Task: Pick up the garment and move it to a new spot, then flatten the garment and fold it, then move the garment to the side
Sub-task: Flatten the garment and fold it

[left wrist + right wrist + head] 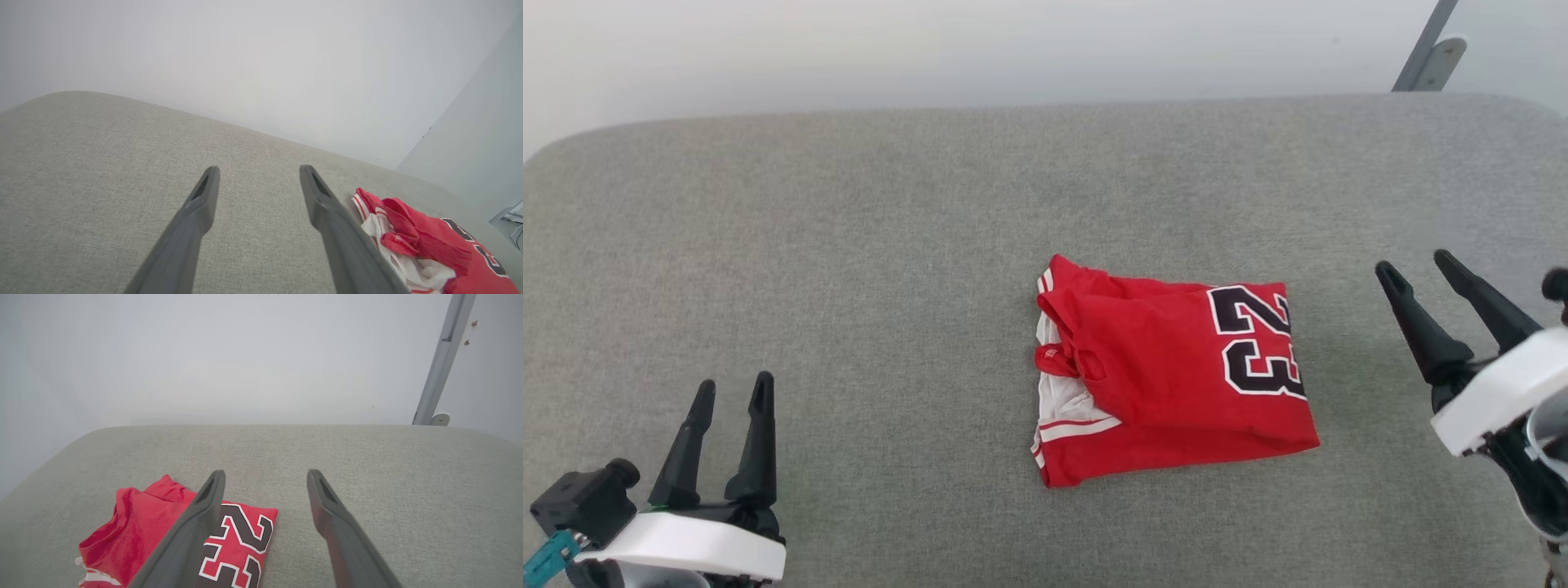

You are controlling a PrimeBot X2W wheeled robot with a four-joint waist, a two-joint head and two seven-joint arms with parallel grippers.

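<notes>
The garment (1168, 376) lay folded into a compact, roughly rectangular bundle on the grey fabric surface (849, 245), a little toward 4 o'clock from the middle of the head view. Its red body was uppermost, with the black, white-outlined "23" turned sideways at the bundle's 3 o'clock end. A white sleeve with red-and-white striped trim peeked out at the 9 o'clock end, beside a small red tab of collar (the fold was loose there, with a few creases).

The left gripper (735, 381) sat at 8 o'clock in the head view, fingers spread wide with nothing between them, well apart from the shirt. In its own wrist view the left gripper (259, 168) pointed across bare grey cloth, and the garment (433, 245) showed at 4 o'clock, just past the right-hand finger.

The right gripper (1414, 263) stood at 3 o'clock in the head view, also gaping and empty, its tips angled toward 11 o'clock and near the shirt's numbered end without touching it. In the right wrist view the right gripper (266, 472) hung above the surface, with the garment (135, 531) at 8 o'clock, partly behind the left-hand finger.

A grey metal pole (1425, 49) rose at 1 o'clock beyond the surface's far edge, against a pale wall.
</notes>
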